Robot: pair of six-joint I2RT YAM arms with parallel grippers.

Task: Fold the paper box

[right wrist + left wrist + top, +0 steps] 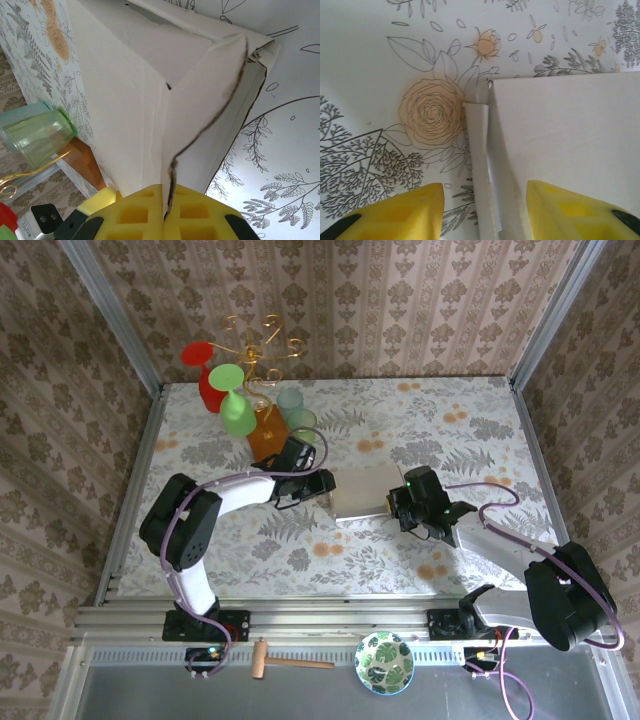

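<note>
The right gripper [165, 202] pinches a flap of the paper box [362, 490] at its right edge, its arm reaching in low from the near right. The left gripper [484, 192], fingers [395, 212] apart, straddles the box's left edge, mid table [450, 430]

Inspection finding: no legible text, label, brand, number or sign in any view. The paper box [362, 492] presents plain cream faces without print. The tabletop [450, 440] carries a floral and fern pattern only, no lettering.
</note>
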